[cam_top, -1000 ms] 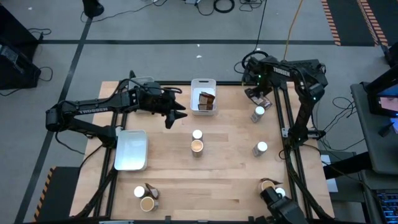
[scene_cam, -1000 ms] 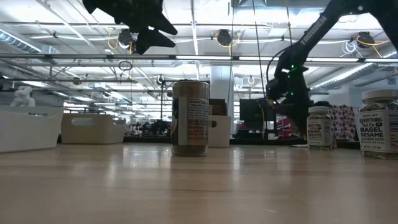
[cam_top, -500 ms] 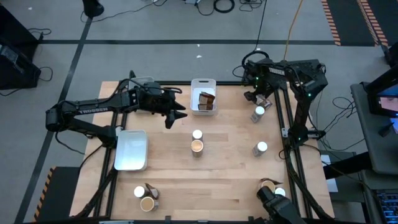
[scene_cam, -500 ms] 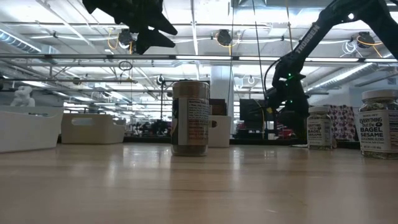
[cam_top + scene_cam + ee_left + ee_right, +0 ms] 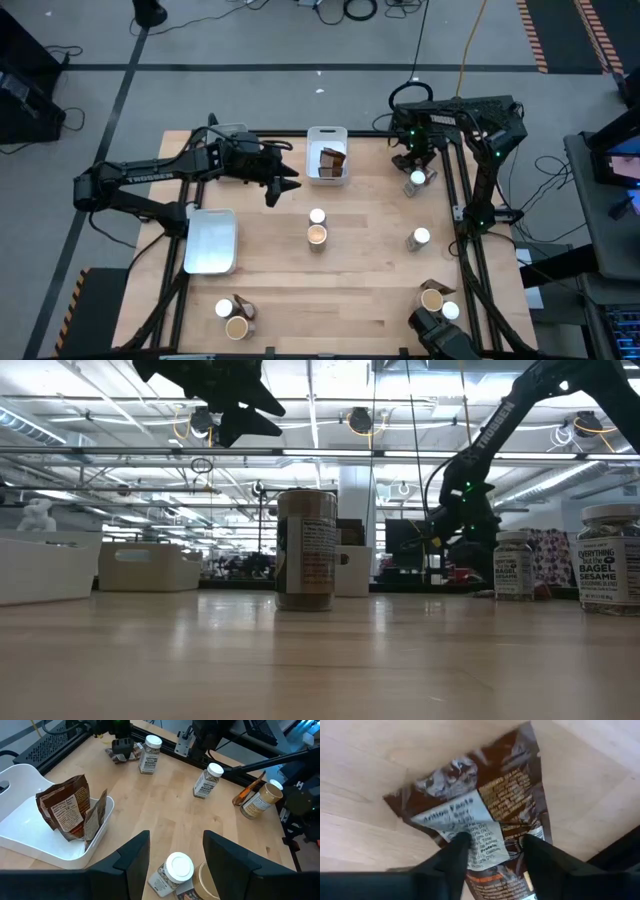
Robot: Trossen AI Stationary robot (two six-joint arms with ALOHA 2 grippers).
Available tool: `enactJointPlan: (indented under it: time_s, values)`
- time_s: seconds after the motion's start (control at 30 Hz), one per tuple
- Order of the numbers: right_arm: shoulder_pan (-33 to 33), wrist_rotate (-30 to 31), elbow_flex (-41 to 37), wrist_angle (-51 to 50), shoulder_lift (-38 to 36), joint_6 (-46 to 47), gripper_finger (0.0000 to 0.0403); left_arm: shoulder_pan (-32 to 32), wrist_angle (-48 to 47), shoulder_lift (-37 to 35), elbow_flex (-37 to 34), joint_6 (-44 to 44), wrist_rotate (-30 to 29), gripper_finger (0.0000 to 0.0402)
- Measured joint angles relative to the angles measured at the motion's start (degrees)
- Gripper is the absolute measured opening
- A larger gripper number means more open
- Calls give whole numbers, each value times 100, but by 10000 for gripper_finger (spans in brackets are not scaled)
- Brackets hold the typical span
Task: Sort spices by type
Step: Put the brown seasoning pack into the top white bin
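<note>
My right gripper [image 5: 492, 845] points down at the table's far right corner [image 5: 415, 160]. Its fingers stand apart over a dark brown packet [image 5: 485, 805] that lies flat on the wood, beside a white-topped jar [image 5: 417, 180]. My left gripper [image 5: 176, 840] hangs open and empty above the table [image 5: 285, 187], next to the far tray [image 5: 327, 133], which holds two brown packets [image 5: 67, 812]. A white-topped jar [image 5: 317, 216] and a tan-topped jar [image 5: 317, 235] stand together at the centre. Another white-topped jar [image 5: 421, 237] stands at the right. My right gripper comes at the brown packet from above, one fingertip [image 5: 457, 847] on each side of a strip of its white label [image 5: 490, 842]. The label between them looks creased. I cannot tell whether the fingertips touch the packet.
A pale empty tray [image 5: 211, 241] lies at the left. A white-topped jar [image 5: 224, 308], a tan-topped jar [image 5: 238, 327] and a packet stand at the near left. Two more jars [image 5: 432, 298] stand at the near right. The middle wood is bare but for the two jars at the centre.
My right gripper has come down toward the brown packet at the far right, shifting slightly toward the white-topped jar beside it.
</note>
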Motion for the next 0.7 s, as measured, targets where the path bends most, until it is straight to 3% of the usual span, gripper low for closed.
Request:
enactJointPlan:
  time_s: [0.3,0.7]
  values:
    - [3,-39,-2,161,-129,-90,12,0,0,0,0,-16,-5,189]
    - [275,-100,800,157,-794,-81,2,0,217,0,0,-134,-5,189]
